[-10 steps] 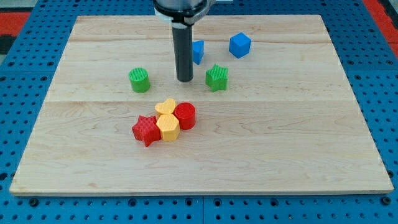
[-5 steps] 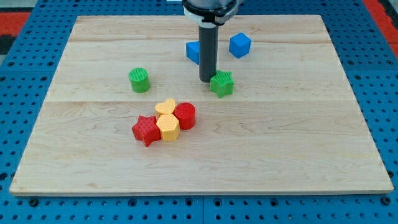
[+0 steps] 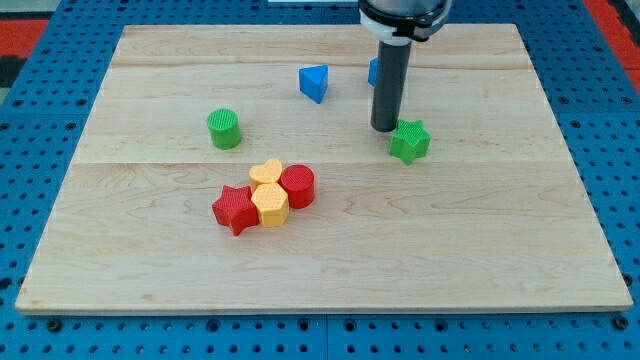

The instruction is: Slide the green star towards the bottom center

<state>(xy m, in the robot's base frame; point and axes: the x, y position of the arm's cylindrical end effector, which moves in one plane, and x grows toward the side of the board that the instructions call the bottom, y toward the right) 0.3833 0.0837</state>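
Observation:
The green star (image 3: 409, 141) lies on the wooden board (image 3: 480, 230), right of centre and in the upper half. My tip (image 3: 385, 128) stands just at the star's upper left, touching or almost touching it. The rod rises straight up from there and hides most of a blue block behind it.
A blue triangular block (image 3: 314, 82) lies left of the rod near the view's top. A blue block (image 3: 373, 70) is mostly hidden behind the rod. A green cylinder (image 3: 224, 129) sits at the left. A red star (image 3: 235, 209), yellow hexagon (image 3: 270, 205), yellow heart (image 3: 266, 172) and red cylinder (image 3: 297, 186) cluster at centre.
My tip has moved to the view's right and pushed the green star right and slightly down. The rod now covers the blue block and has uncovered the blue triangular block.

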